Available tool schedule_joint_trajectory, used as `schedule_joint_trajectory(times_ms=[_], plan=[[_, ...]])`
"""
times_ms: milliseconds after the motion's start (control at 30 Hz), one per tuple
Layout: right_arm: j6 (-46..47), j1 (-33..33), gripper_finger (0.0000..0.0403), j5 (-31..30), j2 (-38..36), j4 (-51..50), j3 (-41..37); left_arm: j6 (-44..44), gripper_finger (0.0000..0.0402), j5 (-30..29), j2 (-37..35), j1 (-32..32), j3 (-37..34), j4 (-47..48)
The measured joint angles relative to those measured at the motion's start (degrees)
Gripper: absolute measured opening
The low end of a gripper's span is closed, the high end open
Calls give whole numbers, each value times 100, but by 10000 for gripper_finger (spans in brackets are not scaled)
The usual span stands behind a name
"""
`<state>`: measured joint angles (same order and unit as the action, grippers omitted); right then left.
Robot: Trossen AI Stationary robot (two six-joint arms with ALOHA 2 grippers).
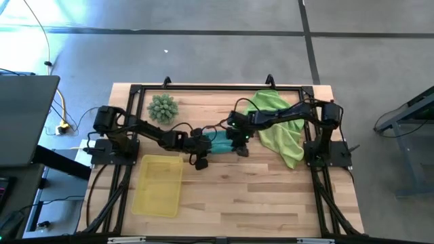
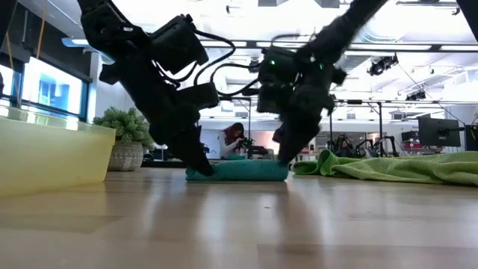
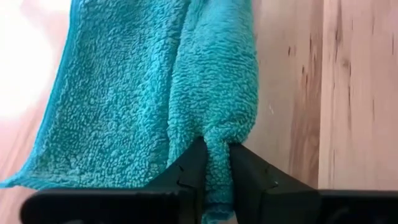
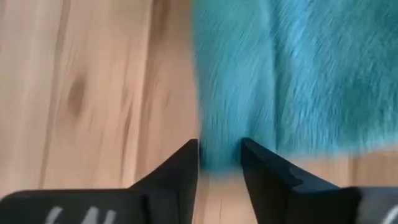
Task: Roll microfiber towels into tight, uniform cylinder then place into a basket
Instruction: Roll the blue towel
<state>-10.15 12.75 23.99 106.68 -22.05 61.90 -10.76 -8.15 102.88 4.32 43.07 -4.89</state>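
The teal microfiber towel lies partly rolled on the table's middle; in the low view it is a low roll. My left gripper is at the roll's left end, shut on it. My right gripper stands open at the towel's right end, with the towel's edge between its fingers. The lime green towel lies crumpled at the back right. The yellow basket stands at the front left. My left gripper pinches the towel's rolled ridge between its two fingers, at the ridge's left end. The fingers slant down from the table's left side and lie along the roll. The towel rests on the table, its flat part spread beside the ridge. My right gripper has the towel's right edge between its open fingers; whether they touch it, I cannot tell.
A spiky pale-green potted plant sits at the back left, behind my left arm. Bare wood stretches along the near side, right of the basket. A black frame runs around the table's edges.
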Motion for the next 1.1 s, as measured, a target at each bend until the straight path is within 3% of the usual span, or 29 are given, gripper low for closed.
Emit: schedule_joint_trajectory(times_ms=[133,233,367,500,733,1100], plan=[[-924,-122,124,-43,-230,-1296,518,-254,32,513,-30,186,-4,23],[-1229,-337,120,-76,-585,-1315,505,-510,27,930,-30,360,-7,17],[-1691,-703,110,-510,-1186,-165,-236,-758,27,1349,-30,542,-11,-1],[-1504,-904,101,-1109,-1642,1935,-1586,-848,27,1513,-30,659,-20,-23],[-1499,-989,99,-1411,-1515,5326,-3183,-871,26,1742,-25,796,-26,-52],[-1539,-859,155,-1669,-755,5482,-2832,-1030,26,1900,-19,827,-35,-110]])
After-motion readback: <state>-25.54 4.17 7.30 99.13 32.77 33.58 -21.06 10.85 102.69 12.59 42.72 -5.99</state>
